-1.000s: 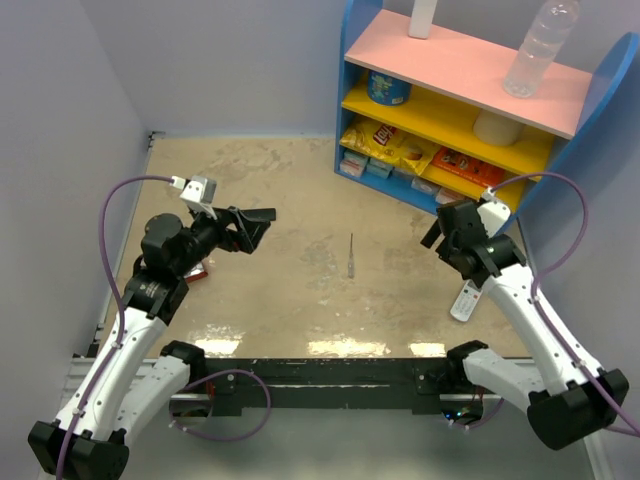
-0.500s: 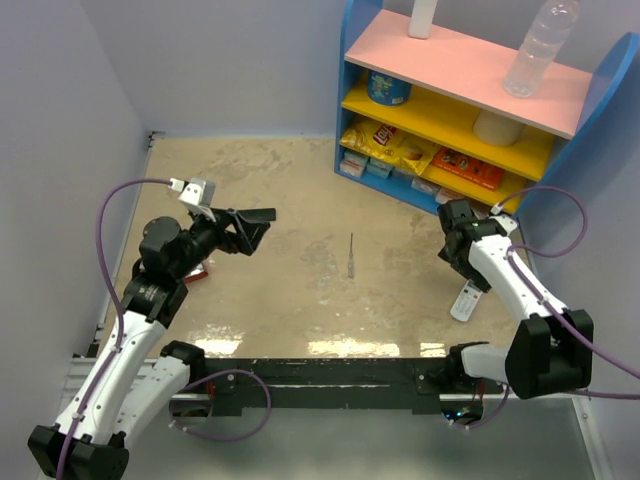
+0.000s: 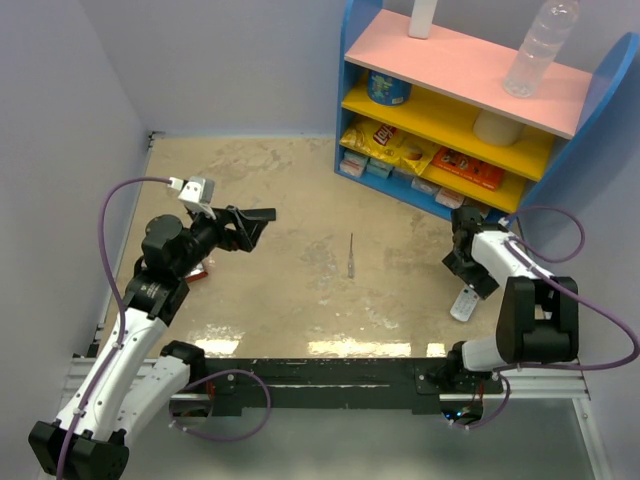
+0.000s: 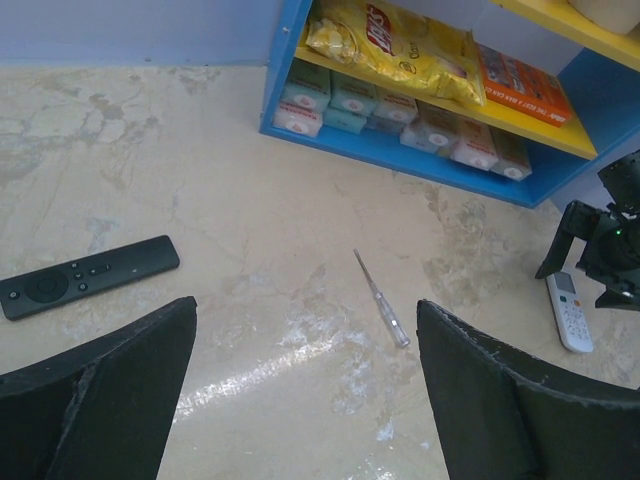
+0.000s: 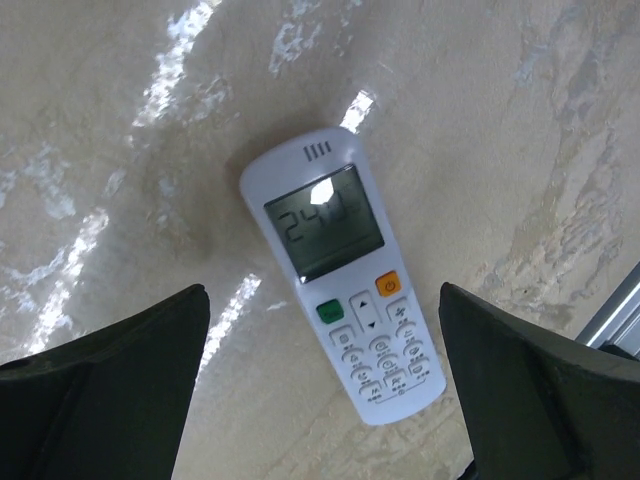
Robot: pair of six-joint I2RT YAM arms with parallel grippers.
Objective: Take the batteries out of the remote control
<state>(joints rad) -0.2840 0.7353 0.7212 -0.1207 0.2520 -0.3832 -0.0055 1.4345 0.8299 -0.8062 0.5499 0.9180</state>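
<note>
A screwdriver [image 3: 352, 256] lies on the table [image 3: 290, 185] near the blue shelf [image 3: 352, 70].

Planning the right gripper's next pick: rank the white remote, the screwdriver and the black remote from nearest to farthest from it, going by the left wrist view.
From the right gripper:
1. The white remote, right by it at the view's right edge.
2. The screwdriver, mid-table, near the centre of the view.
3. The black remote, far across the table at the left edge.
</note>
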